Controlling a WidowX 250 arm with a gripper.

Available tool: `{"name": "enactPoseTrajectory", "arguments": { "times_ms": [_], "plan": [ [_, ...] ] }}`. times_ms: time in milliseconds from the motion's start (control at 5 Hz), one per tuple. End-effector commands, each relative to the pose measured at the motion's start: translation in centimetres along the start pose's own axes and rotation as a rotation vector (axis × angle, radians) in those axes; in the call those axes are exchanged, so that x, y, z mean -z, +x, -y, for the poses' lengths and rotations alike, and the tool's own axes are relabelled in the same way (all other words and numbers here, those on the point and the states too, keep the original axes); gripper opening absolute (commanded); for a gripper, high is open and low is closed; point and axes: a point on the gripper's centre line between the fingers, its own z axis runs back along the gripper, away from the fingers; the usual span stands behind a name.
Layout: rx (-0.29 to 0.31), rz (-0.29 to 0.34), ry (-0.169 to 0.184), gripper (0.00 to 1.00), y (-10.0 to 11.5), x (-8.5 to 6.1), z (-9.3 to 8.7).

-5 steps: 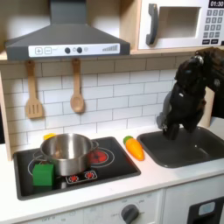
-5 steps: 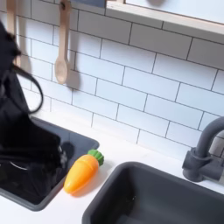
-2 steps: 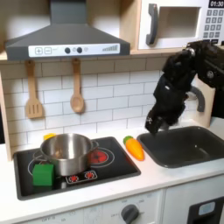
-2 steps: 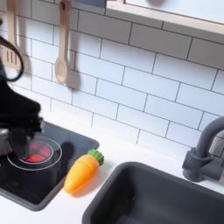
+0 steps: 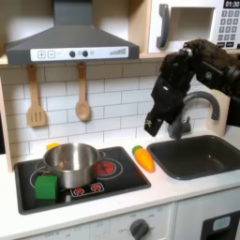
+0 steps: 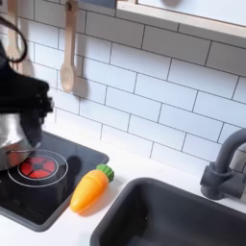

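My black gripper hangs in the air above the counter, just above and slightly right of an orange carrot with a green top. The carrot lies on the white counter between the stove and the sink. In the second exterior view the gripper is a dark blurred shape at the left, over the stove, and the carrot lies lower right of it. Nothing shows between the fingers, and their spacing is too blurred to read.
A steel pot stands on the stove with a green block in front and a yellow item behind. A faucet rises behind the sink. Wooden utensils hang on the tiled wall.
The arm has swung left in the first exterior view, from over the sink to above the carrot, and has risen a little. The carrot and pot have not moved.
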Motion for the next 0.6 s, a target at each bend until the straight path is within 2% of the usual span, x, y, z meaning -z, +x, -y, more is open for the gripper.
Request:
{"name": "enactPoseTrajectory", "arguments": {
  "times_ms": [0, 200, 400],
  "plan": [
    [-0.010, 0.056, -0.012, 1.00, 1.97, 0.11, 0.24],
    [0.004, 0.067, -0.023, 1.00, 2.25, -0.06, 0.50],
    [-0.002, 0.080, -0.068, 1.00, 2.61, -0.31, 0.83]
  ]
}}
